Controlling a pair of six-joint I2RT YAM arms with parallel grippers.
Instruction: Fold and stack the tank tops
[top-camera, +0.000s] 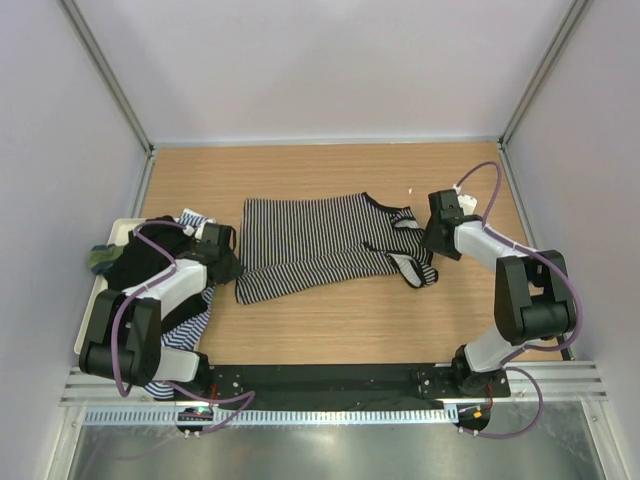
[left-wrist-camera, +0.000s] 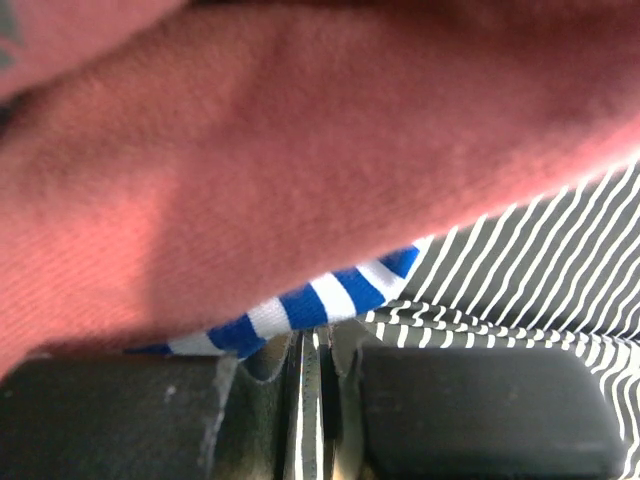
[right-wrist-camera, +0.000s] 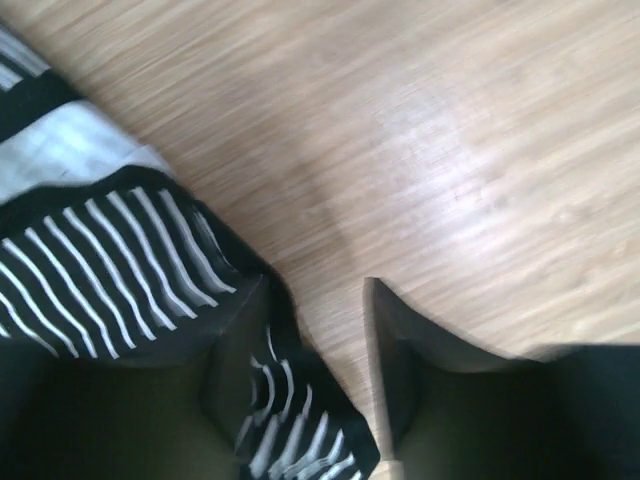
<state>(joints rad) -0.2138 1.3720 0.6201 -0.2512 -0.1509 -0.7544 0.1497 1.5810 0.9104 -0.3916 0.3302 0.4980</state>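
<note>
A finely black-and-white striped tank top lies mid-table with its near side folded over, straps to the right. My left gripper is at its left hem. In the left wrist view the left gripper is shut on a thin fold of that striped cloth, under a blue-and-white striped top and a pinkish cloth. My right gripper is at the straps. In the right wrist view the right gripper stands open, low over the wood, and a striped strap runs between its jaws against the left finger.
A heap of further tank tops, black, green and blue-striped, lies over the white tray at the left edge, under my left arm. Bare wood runs in front of the part-folded top. Enclosure walls stand close on both sides.
</note>
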